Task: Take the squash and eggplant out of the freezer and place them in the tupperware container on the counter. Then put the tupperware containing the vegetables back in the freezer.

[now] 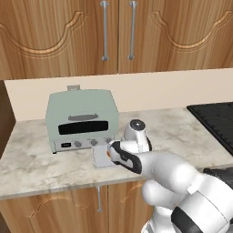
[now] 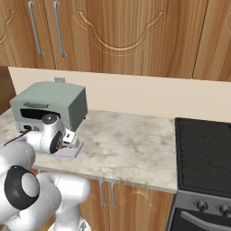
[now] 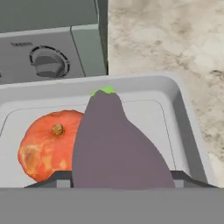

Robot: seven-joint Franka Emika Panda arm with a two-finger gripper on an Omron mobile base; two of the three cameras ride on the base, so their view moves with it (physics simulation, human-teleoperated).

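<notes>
I see the eggplant between my end effector fingers, jaws spread wide around it, its green tip pointing away. It hangs over the tupperware container, where the squash lies just beside it. The container sits on the counter, close in front of the mint-green toaster oven.

Even, soft rendered light; slightly blurry, shadowless.
</notes>
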